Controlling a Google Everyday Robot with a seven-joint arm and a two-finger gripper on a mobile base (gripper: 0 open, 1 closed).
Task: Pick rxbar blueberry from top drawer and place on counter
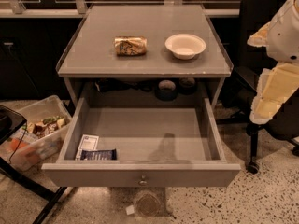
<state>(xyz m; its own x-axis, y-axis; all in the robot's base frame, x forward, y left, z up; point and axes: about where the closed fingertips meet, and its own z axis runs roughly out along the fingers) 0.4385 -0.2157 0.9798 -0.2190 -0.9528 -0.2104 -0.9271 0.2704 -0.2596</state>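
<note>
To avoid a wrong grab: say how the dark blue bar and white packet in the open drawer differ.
The rxbar blueberry is navy; the white packet is white with dark print. The bar lies along the drawer front; the packet runs front to back. Both lie flat in the front left corner of the top drawer. The gripper is out of view; only the arm shows, at right.

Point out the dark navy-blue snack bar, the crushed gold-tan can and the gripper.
dark navy-blue snack bar [98, 154]: camera view, wrapper's middle.
crushed gold-tan can [130, 45]: camera view, its side.
gripper [267, 107]: camera view, lower cream end, at the right edge.
</note>
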